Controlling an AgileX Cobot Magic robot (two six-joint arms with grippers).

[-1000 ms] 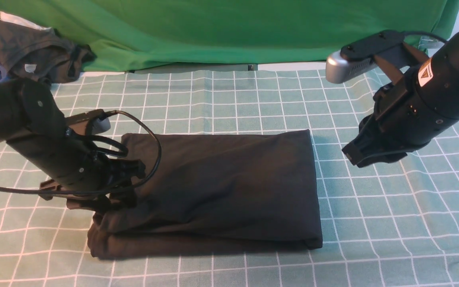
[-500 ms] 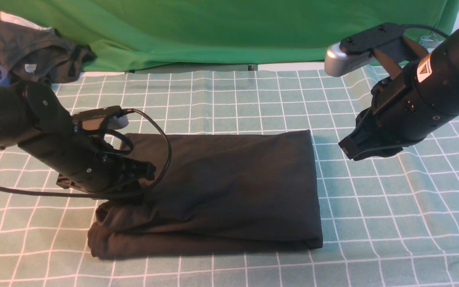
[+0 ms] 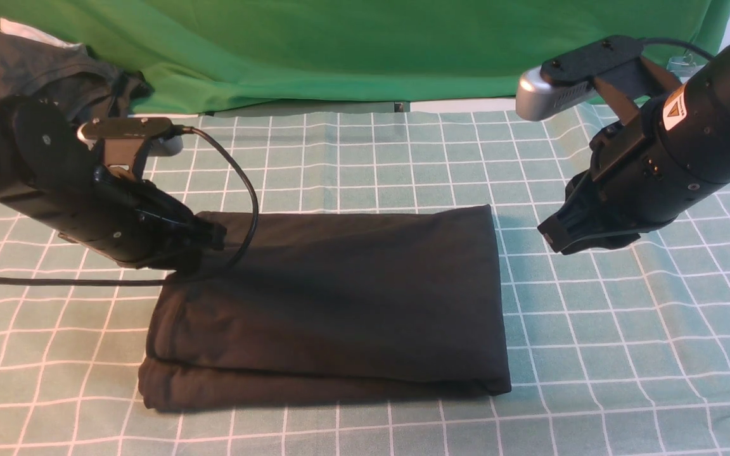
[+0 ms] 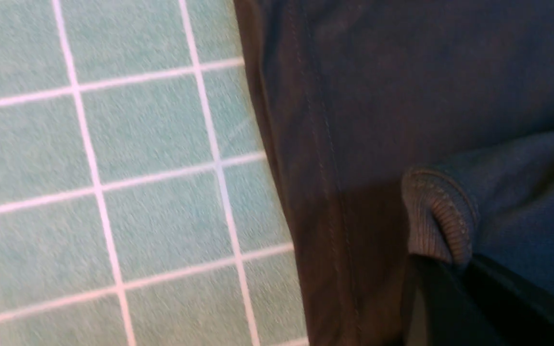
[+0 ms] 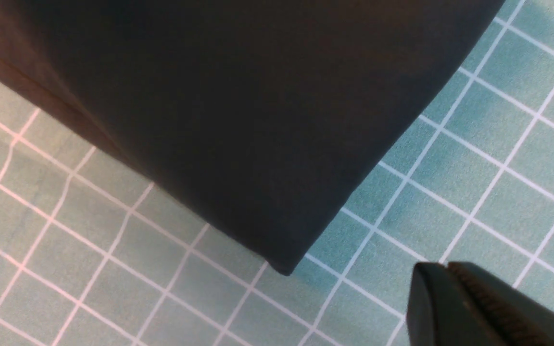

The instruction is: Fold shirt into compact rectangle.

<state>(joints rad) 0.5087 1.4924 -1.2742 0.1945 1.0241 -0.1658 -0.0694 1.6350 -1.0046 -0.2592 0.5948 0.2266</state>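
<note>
The black shirt (image 3: 339, 297) lies folded into a long rectangle across the middle of the checked tablecloth. My left gripper (image 3: 210, 237) is at the shirt's far left corner. In the left wrist view the shirt (image 4: 402, 96) fills one side, and a ribbed hem (image 4: 438, 216) bunches up right at the tips of the left gripper (image 4: 455, 269), which is shut on it. My right gripper (image 3: 552, 237) hovers above the cloth just off the shirt's far right corner, shut and empty. In the right wrist view the right gripper (image 5: 445, 269) hangs near one corner of the shirt (image 5: 238, 110).
A big green cloth (image 3: 339, 44) hangs along the back. A dark grey garment (image 3: 54, 76) is heaped at the back left. The left arm's black cable (image 3: 248, 190) loops over the shirt's left end. The green checked tablecloth (image 3: 625, 348) covers the table.
My left gripper has closed at the shirt's left end and pulled back and up toward the far left. The shirt's left end now lies flatter. The right arm stayed nearly still.
</note>
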